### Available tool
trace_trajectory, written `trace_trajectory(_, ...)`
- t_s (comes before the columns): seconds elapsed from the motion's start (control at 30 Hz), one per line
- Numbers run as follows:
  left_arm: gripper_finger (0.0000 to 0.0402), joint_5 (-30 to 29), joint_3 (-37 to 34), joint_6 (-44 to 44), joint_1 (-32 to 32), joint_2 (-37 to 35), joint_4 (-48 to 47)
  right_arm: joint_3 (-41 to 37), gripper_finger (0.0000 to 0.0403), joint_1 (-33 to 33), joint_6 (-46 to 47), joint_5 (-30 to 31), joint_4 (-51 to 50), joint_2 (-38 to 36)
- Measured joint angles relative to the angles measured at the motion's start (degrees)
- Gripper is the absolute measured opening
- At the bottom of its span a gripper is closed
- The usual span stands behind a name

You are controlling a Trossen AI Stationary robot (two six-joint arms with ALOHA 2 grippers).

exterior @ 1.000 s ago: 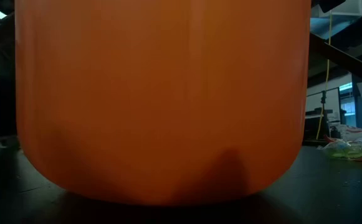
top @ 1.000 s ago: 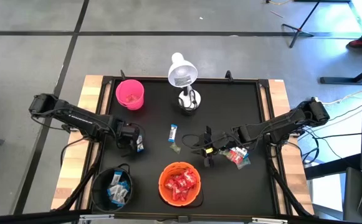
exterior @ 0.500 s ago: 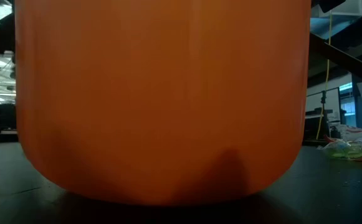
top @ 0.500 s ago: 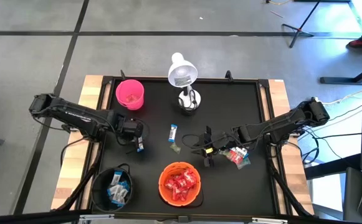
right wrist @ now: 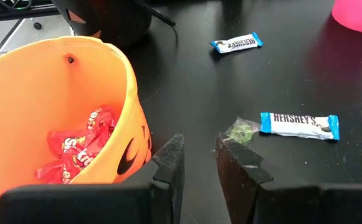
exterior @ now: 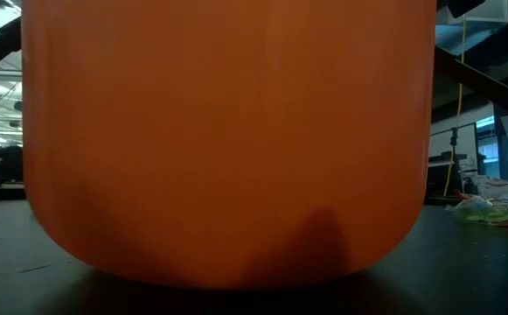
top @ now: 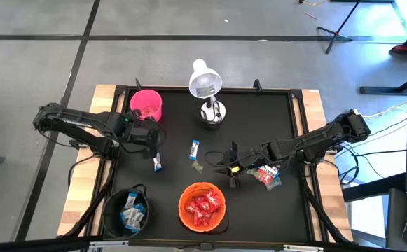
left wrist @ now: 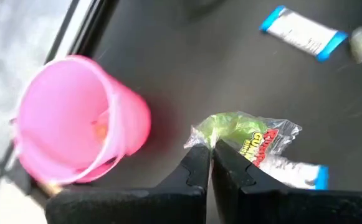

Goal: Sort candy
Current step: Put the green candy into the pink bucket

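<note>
The left claw (left wrist: 209, 163) is clenched on a green-wrapped candy with red and yellow print (left wrist: 246, 134), a grip only the left wrist view shows; from above, the left claw (top: 149, 143) merely sits just beside the pink plastic cup (top: 146, 106). Under that held sweet lies a blue-and-white wrapped bar (left wrist: 296, 172), seen from above at (top: 157, 164).

The right claw (right wrist: 199, 163) stands partly apart, grasping nothing, low over the black worktop (right wrist: 293, 81). Its wrist view shows a small green sweet (right wrist: 241, 130) and a blue-and-white Hershey's bar (right wrist: 299, 124) just ahead of it, and a second such bar (right wrist: 235, 43) farther off.

Beside it is the orange plastic bowl (right wrist: 56, 74) holding red wrapped candies (right wrist: 75, 149). The low view is almost filled by that bowl's wall (exterior: 227, 131). From above, a black bowl (top: 127, 211) holds blue-and-white sweets, and a white desk lamp (top: 205, 84) stands at the far edge.
</note>
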Motion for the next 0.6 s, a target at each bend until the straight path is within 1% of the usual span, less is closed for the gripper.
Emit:
trace_trajectory(0.13, 0.0, 0.41, 0.02, 0.02, -0.16, 0.02, 2.97, 0.0, 0.0087, 0.02, -0.01, 0.0, 0.0, 0.0)
trace_trajectory(0.23, 0.0, -1.51, 0.02, 0.04, 0.3, 0.01, 2.45, 0.0, 0.0087, 0.02, -0.01, 0.0, 0.0, 0.0)
trace_trajectory(0.33, 0.0, -4.11, 0.02, 0.07, 2.36, -0.88, 0.91, 0.0, 0.0087, 0.02, -0.01, 0.0, 0.02, 0.0)
trace_trajectory(0.47, 0.0, -4.26, 0.07, 3.78, 8.5, -1.63, 0.78, 0.0, 0.0087, 0.02, -0.01, 0.0, 0.33, 0.0)
trace_trajectory(0.6, 0.0, -3.32, 0.07, 10.21, 17.41, -1.99, 1.71, 0.0, 0.0087, 0.02, -0.01, 0.0, 0.75, 0.0)
